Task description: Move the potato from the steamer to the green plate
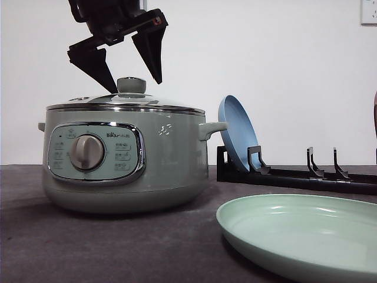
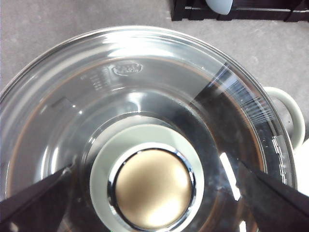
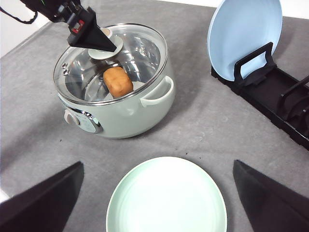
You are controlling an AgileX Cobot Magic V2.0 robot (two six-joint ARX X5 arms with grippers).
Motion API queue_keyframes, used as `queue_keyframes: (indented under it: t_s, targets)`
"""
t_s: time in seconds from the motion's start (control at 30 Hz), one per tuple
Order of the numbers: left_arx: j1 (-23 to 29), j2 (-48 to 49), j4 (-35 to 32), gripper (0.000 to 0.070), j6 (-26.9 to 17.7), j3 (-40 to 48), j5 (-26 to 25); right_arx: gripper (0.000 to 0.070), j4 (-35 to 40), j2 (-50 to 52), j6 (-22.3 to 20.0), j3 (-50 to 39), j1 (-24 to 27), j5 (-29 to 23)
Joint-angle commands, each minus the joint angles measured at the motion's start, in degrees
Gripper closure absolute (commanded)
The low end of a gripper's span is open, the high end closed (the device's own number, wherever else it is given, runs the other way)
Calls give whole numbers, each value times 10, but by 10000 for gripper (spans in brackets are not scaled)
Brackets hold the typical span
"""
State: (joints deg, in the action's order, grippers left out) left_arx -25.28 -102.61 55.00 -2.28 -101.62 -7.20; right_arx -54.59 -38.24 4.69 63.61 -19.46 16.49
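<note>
Front view: the left hand (image 1: 131, 69) hangs spread wide and empty just above the lid knob (image 1: 131, 85) of the steamer (image 1: 123, 159); beyond, a blue plate (image 1: 237, 132) leans in a black rack (image 1: 297, 175); the green plate (image 1: 306, 234) lies on the worktop (image 1: 88, 247).

Left wrist view: the knob (image 2: 153, 187) sits between the fingers (image 2: 34, 200).

Right wrist view: the right hand (image 3: 157, 205), open and empty, hovers over the green plate (image 3: 166, 195); beyond it the potato (image 3: 118, 81) lies under the glass lid (image 3: 140, 53), its long axis unclear.

Steamer (image 1: 126, 162): glossy sage enamel-like body w/ chrome rim; on top, clear glass lid (image 3: 113, 63), shiny metal-capped knob (image 2: 153, 188). Inside, potato (image 3: 118, 80) matt. Beside steamer: green plate (image 3: 166, 200) smooth, glossy; table (image 1: 88, 247) grey, cloth-like.
</note>
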Motion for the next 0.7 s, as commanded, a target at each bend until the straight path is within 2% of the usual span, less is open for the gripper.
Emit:
queue_keyframes:
  t_s: [0.0, 0.1, 0.23, 0.3, 0.4, 0.57, 0.67]
  targets:
    - [-4, -11, -7, 32, -9, -17, 3, 75, 6, -2, -5, 9, -2, 0]
    - [-4, -11, -4, 72, -14, -17, 13, 75, 5, -2, -5, 9, -2, 0]
    - [-5, -11, -3, 87, -18, -17, 15, 75, 5, -2, -5, 9, -2, 0]
    - [-6, -11, -2, 139, -18, -17, 15, 75, 5, -2, -5, 9, -2, 0]
    - [-10, -11, -1, 158, -20, -17, 15, 75, 5, -2, -5, 9, -2, 0]
    - [-14, -11, 8, 321, -28, -17, 15, 75, 5, -2, -4, 9, -2, 0]
    - [-15, -11, 7, 340, -29, -17, 15, 75, 5, -2, -4, 9, -2, 0]
